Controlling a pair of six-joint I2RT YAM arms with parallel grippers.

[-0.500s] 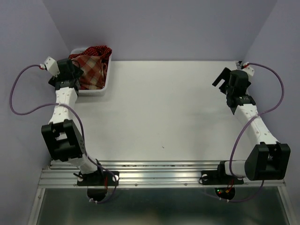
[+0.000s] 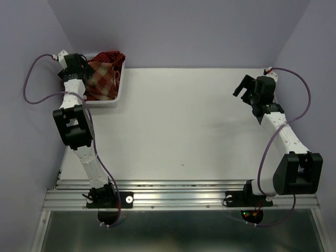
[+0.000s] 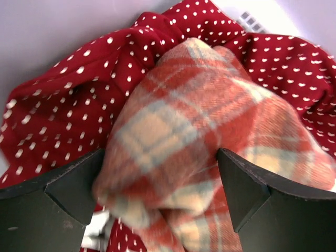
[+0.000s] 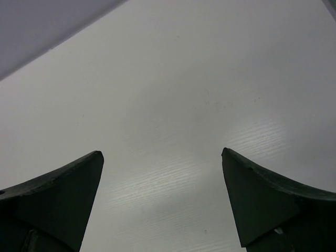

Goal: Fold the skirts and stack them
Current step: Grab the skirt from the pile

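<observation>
The skirts lie bunched in a white lattice basket (image 2: 119,92) at the table's far left corner. The red-and-cream plaid skirt (image 2: 106,79) is on top, and a dark red dotted skirt (image 2: 111,55) shows behind it. My left gripper (image 2: 85,73) is open over the basket's left side. In the left wrist view the plaid skirt (image 3: 184,126) bulges between the wide-apart fingers (image 3: 73,184) of the left gripper (image 3: 160,176), with dotted skirt (image 3: 63,115) around it. My right gripper (image 2: 242,89) hangs open over bare table at the far right, with nothing between the fingers of the right gripper (image 4: 163,178).
Lilac walls close in the table on the left, back and right. The basket sits tight against the left wall. A metal rail (image 2: 178,197) with both arm bases runs along the near edge. The white tabletop (image 2: 184,126) stretches between the arms.
My left arm has stretched forward, carrying its gripper down over the basket onto the plaid skirt. The right gripper has shifted slightly left.
</observation>
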